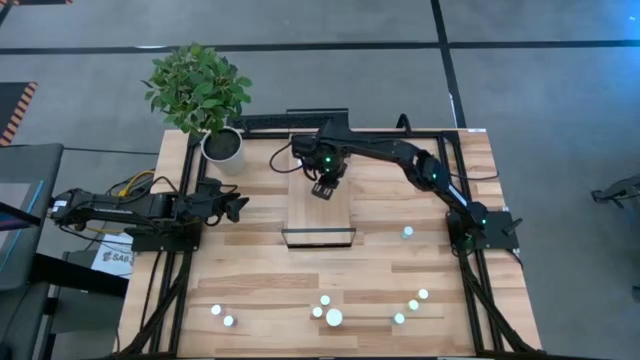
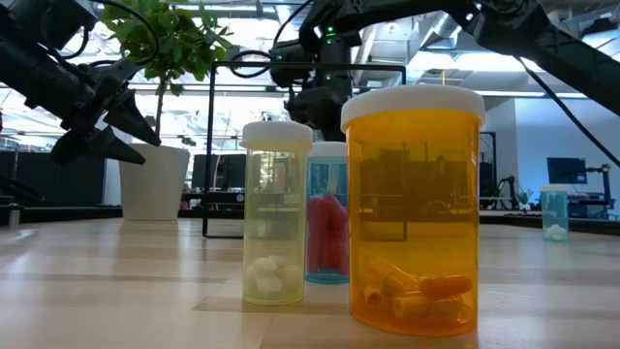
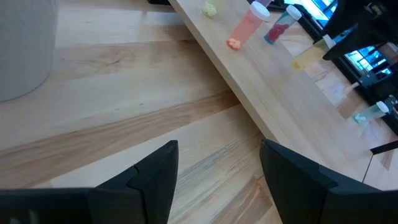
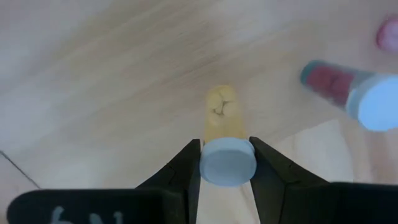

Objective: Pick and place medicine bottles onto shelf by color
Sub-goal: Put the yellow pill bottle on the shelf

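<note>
One yellow bottle (image 4: 222, 134) hangs upright, cap up, in right gripper (image 4: 226, 163).

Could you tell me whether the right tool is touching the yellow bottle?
Touching. The right wrist view shows the right tool with both fingers pressed against the white cap of the yellow bottle, no gap on either side.

Bright even light, right wrist view blurred

A leafy green plant (image 1: 197, 88) stands in a white pot (image 1: 222, 146) at the upper left of the wooden tabletop (image 1: 250, 290).
</note>
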Action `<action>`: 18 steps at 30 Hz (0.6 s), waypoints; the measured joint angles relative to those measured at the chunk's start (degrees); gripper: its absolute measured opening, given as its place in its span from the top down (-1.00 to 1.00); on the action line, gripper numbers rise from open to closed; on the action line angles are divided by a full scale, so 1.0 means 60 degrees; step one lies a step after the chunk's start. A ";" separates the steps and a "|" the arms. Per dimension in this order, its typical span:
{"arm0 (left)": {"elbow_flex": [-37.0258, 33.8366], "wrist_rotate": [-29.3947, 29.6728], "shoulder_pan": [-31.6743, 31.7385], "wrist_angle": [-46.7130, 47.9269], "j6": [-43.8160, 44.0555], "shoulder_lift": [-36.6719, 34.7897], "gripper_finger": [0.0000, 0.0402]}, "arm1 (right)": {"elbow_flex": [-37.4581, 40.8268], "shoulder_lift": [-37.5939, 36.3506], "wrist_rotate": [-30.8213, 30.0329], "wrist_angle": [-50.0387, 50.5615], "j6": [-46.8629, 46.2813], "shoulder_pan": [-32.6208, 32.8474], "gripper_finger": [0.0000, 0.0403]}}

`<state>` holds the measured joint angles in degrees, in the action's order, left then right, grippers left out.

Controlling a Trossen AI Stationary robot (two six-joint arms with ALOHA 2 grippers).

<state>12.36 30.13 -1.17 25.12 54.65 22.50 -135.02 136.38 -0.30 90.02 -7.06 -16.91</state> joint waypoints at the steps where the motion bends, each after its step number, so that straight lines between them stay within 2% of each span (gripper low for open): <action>1: 0.0000 0.0003 0.0002 0.0000 0.0000 0.0000 -0.06 | 0.0000 0.0000 -0.0045 0.0000 0.0298 0.0032 0.39; 5: 0.0000 0.0003 0.0003 0.0000 0.0000 0.0000 -0.06 | 0.0000 0.0000 -0.0054 -0.0066 0.1359 0.0145 0.39; 18: 0.0000 0.0003 0.0003 -0.0002 0.0000 -0.0001 -0.06 | 0.0000 0.0000 -0.0234 -0.0447 0.3002 0.0110 0.39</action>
<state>12.36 30.15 -1.15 25.12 54.65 22.49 -135.02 136.38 -1.70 87.34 10.95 -16.25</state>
